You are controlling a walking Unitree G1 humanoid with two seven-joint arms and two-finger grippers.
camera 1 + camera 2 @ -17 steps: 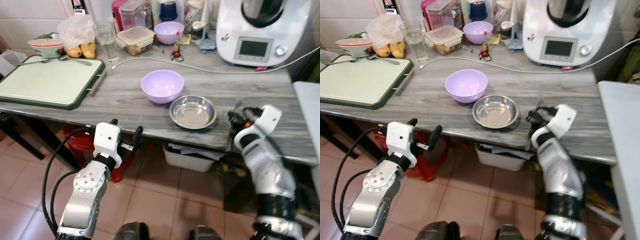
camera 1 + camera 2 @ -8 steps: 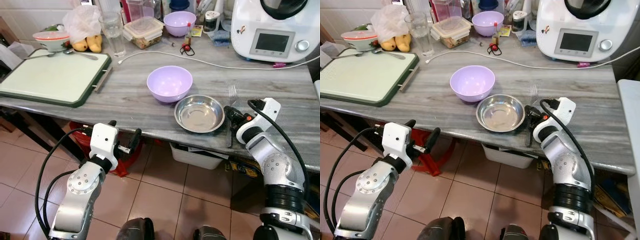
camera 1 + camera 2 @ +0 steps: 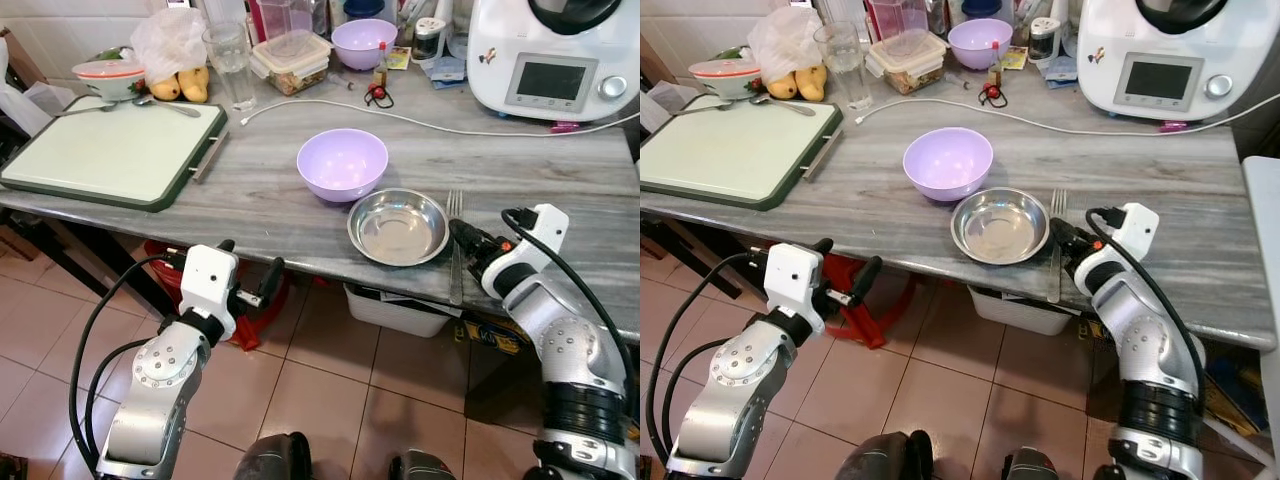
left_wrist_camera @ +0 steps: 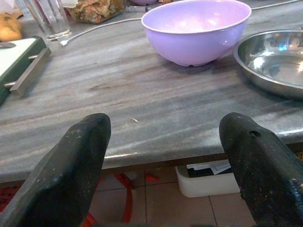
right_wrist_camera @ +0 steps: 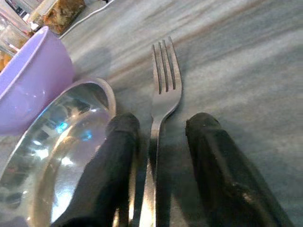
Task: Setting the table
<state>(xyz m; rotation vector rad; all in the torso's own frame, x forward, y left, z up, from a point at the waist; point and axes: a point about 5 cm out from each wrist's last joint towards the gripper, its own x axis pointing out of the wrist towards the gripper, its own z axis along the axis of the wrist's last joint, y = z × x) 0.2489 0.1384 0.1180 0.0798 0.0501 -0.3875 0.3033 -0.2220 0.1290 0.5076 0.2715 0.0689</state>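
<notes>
Right gripper (image 5: 156,165): low over the table's front edge, black fingers (image 5: 113,161) parted, one on each side of the fork handle; no grip seen.
Fork (image 3: 1056,245): flat on the grey wood-grain table (image 3: 1200,230), just right of the steel bowl, tines pointing toward the back, handle end reaching the front edge.
Steel bowl (image 3: 1000,226): upright near the front edge, its rim just beside the right gripper's near finger.
Purple bowl (image 3: 947,163): upright, behind and left of the steel bowl, touching or nearly so.
Left gripper (image 3: 245,270): held in front of the table edge, over the tiled floor, fingers spread wide, holding nothing.
Green-rimmed tray (image 3: 110,155): on the table's left end, well apart from the bowls.
Back row: white kitchen machine (image 3: 555,50) at right rear; white cable (image 3: 400,118) running across in front of it; a second purple bowl (image 3: 362,42), lidded food box (image 3: 292,62), glass (image 3: 232,62), bananas (image 3: 185,85) and a small dish (image 3: 105,75) with a spoon toward the left rear.
</notes>
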